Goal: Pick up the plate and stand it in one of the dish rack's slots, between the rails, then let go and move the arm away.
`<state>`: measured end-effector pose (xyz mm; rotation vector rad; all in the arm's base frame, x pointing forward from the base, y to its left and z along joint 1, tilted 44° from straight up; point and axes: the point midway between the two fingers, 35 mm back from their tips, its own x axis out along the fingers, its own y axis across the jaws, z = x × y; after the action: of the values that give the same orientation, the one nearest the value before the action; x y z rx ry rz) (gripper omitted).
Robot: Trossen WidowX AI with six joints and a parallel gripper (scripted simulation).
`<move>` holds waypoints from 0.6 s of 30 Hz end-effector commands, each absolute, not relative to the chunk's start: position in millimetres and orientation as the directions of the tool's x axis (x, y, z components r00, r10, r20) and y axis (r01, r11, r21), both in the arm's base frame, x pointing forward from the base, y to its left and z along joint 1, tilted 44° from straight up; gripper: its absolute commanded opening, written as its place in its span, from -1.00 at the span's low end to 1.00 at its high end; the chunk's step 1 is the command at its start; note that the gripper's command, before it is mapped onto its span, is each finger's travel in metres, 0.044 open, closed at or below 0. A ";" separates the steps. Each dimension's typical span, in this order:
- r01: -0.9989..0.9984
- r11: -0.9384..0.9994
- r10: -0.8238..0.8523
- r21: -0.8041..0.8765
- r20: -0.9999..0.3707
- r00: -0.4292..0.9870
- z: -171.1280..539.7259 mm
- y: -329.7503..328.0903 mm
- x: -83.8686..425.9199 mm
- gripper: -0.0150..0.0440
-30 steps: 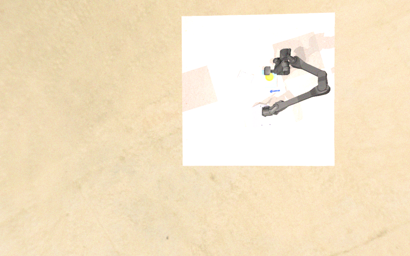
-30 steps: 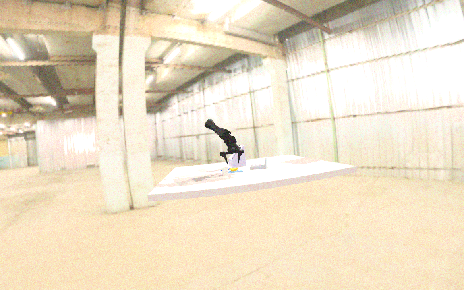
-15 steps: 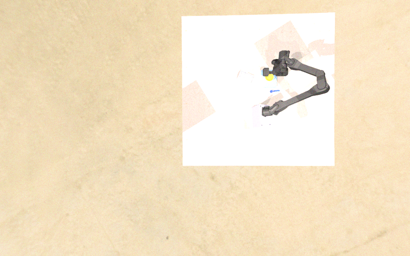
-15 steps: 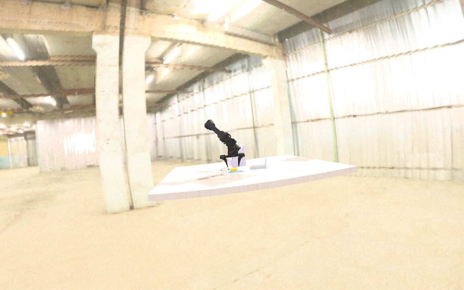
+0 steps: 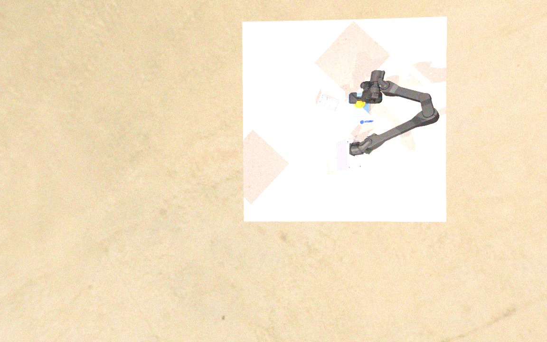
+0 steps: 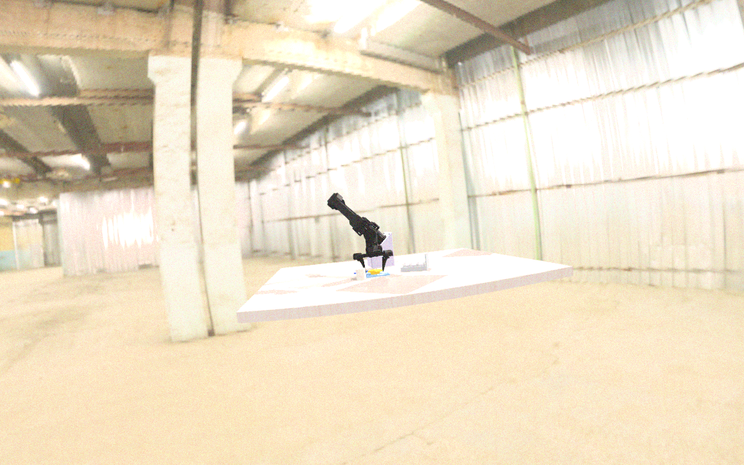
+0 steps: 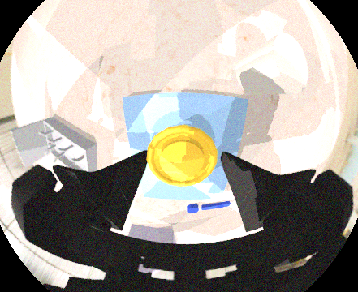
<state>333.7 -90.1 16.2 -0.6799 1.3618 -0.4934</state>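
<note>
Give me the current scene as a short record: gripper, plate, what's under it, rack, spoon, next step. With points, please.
gripper: open, above the plate, fingers either side in the wrist view
plate: yellow (image 5: 359, 104) (image 6: 375, 271) (image 7: 182, 155), not gripped
under plate: blue block or mat (image 7: 146, 109); thickness unclear
rack: grey (image 6: 414, 267) (image 7: 91, 156), no plate in it
spoon: blue (image 5: 366, 121) (image 7: 215, 205), beside the blue piece
next: probably lower, then close on the plate

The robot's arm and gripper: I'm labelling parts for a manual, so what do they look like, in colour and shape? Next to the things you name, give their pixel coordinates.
The arm (image 5: 407, 127) (image 6: 354, 219) is dark grey to black, with slim links and chunky rounded joints. The gripper (image 6: 374, 270) (image 7: 185, 155) is black, with two fingers tapering to narrow tips.
</note>
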 end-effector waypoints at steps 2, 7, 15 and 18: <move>-0.077 0.717 -0.678 -0.692 -0.720 0.149 10.5 -91.1 331.5 0.85; -0.077 0.717 -0.678 -0.692 -0.720 0.149 10.5 -91.1 331.5 0.85; -0.077 0.717 -0.678 -0.692 -0.720 0.149 10.5 -91.1 331.5 0.67; -0.077 0.717 -0.678 -0.692 -0.720 0.149 10.5 -91.1 331.5 0.53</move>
<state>331.7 -91.0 11.5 -0.6826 1.3717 -0.4875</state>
